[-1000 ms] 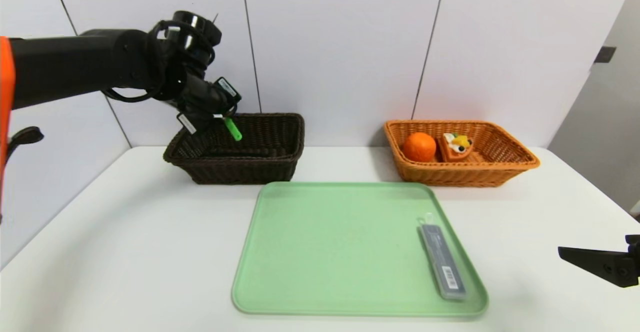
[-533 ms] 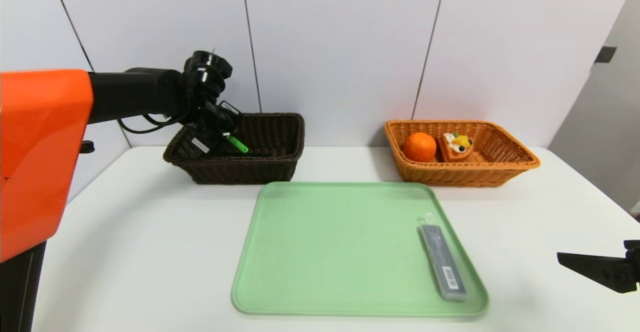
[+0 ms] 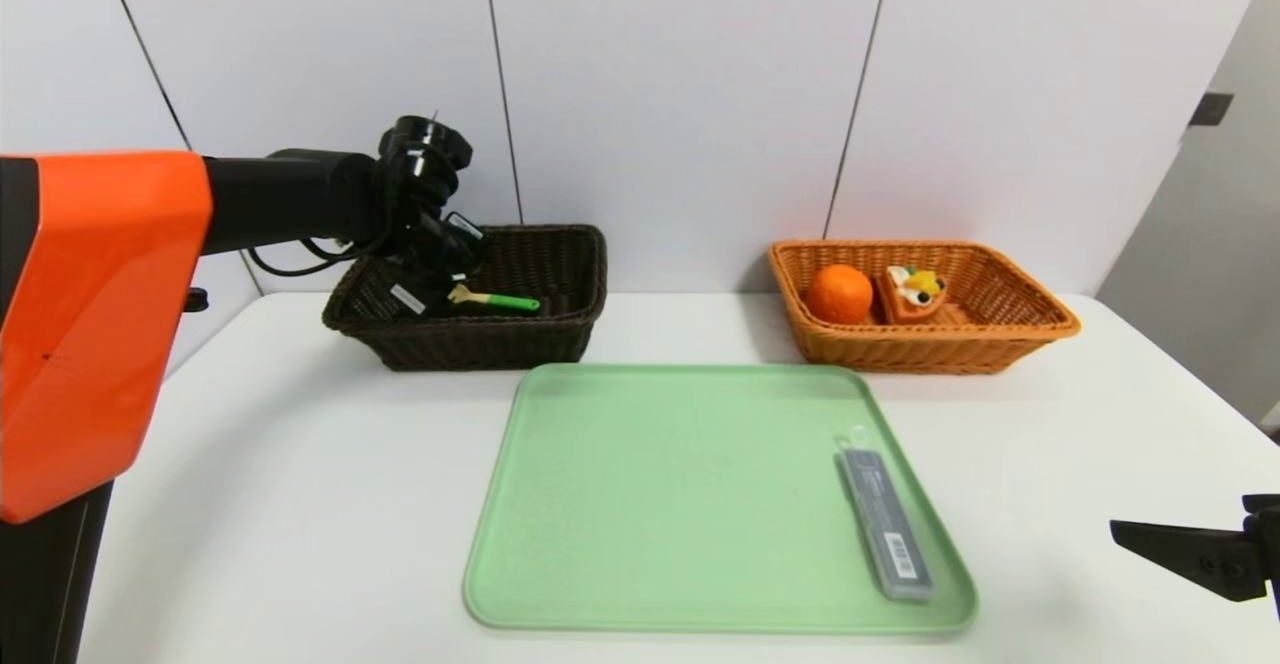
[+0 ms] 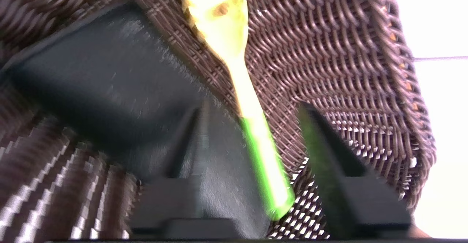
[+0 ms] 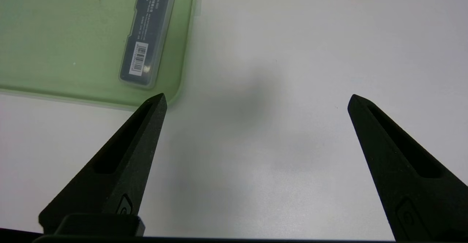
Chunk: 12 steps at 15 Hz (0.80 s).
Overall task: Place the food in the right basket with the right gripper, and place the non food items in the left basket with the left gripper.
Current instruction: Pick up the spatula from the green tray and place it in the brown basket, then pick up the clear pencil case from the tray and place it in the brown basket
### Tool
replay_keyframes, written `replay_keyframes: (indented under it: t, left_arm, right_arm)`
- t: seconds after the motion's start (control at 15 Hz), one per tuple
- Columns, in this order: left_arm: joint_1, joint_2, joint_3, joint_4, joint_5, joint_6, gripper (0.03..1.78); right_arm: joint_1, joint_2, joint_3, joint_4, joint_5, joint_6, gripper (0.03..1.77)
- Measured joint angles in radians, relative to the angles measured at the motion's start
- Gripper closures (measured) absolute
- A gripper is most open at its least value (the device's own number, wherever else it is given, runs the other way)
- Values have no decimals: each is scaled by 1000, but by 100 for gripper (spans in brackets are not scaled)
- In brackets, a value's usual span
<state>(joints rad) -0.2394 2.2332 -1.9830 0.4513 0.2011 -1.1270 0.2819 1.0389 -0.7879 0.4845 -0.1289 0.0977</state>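
Green and pale, our toy spoon (image 3: 513,301) lies in the dark basket (image 3: 480,349), at 10 o'clock from the middle of the tray (image 3: 720,630). Our left claw (image 4: 252,105) is right over it, down in that basket. Its two fingers are apart, with a gap between them, and they do not pinch the spoon. So we think the spoon is let go, and the left claw can lift away.

The next thing to get is the long grey case (image 3: 885,524). It lies flat on the tray, at 4 o'clock from the tray's middle and also at about 4 o'clock from the left claw. Seen from our head, its long way runs from 11 o'clock, where the little loop is, down to 5 o'clock. We should turn the left claw so its fingers come down on the two long sides.

Our right claw (image 5: 257,96) is wide open with nothing in it. It waits over the table (image 3: 1040,464), past the tray at 4 o'clock, and it is much nearer to the case. But the case is not food, so the left claw has to reach across for it. The orange (image 3: 839,294) and the fruity toast (image 3: 912,294) sit in the orange basket (image 3: 930,354) at 1 o'clock.
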Motion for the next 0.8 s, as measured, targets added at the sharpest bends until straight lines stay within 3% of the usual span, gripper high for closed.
replay_keyframes:
  t: [0.27, 0.4, 0.67, 0.8]
  left_arm:
    - [2, -56, 0, -12, 8, 27, 56]
    - [3, -125, 0, -51, 10, 94, 46]
    - [-3, -293, -1, -293, 10, 225, 32]
    - [-3, -387, 5, -314, -5, 248, 27]
  right_arm:
    - [0, 18, -45, -41, -11, 3, 9]
    - [-4, 61, -123, -69, -15, 28, 9]
    - [-6, 203, -327, -78, -29, 133, 9]
    - [5, 269, -373, -75, -51, 144, 9]
